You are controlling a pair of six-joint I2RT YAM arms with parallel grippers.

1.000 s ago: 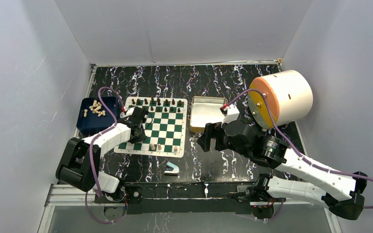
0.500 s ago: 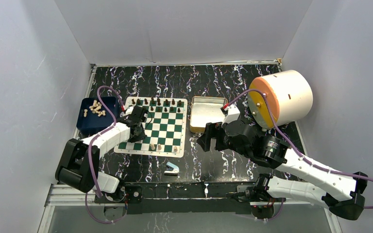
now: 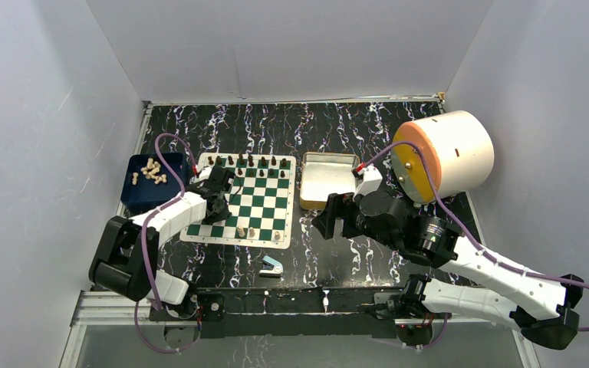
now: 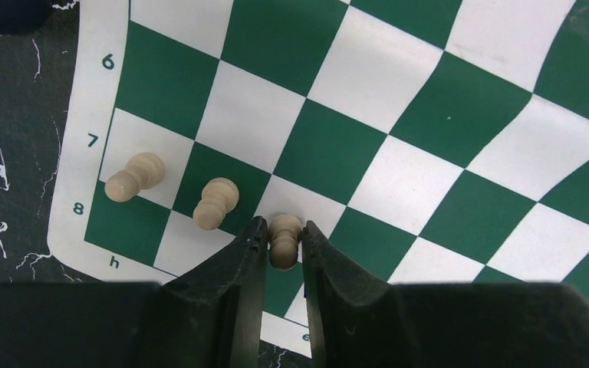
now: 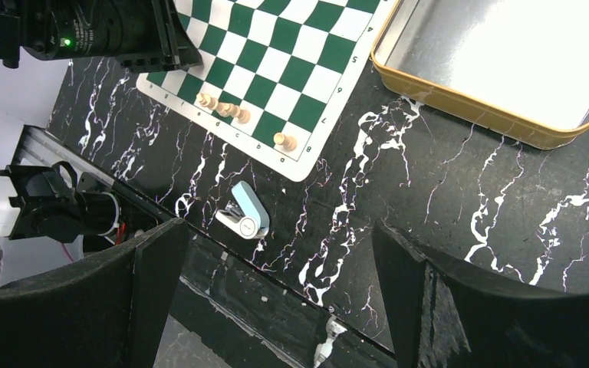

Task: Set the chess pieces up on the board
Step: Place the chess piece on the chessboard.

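Note:
The board lies left of centre, with dark chess pieces along its far rows and a few pale ones near its front edge. My left gripper is low over the board's near-left corner and slightly open around a pale pawn, which stands on a square with a finger on each side. Two more pale pawns stand just left of it. My right gripper hangs open and holds nothing, over the dark table right of the board.
A dark blue tray left of the board holds several pale pieces. A silver tin lies right of the board. A blue-and-white stapler-like object sits near the front edge. A large white cylinder stands at the back right.
My left gripper has shifted slightly over the board's near-left corner, still around the pale pawn. The right arm has barely moved.

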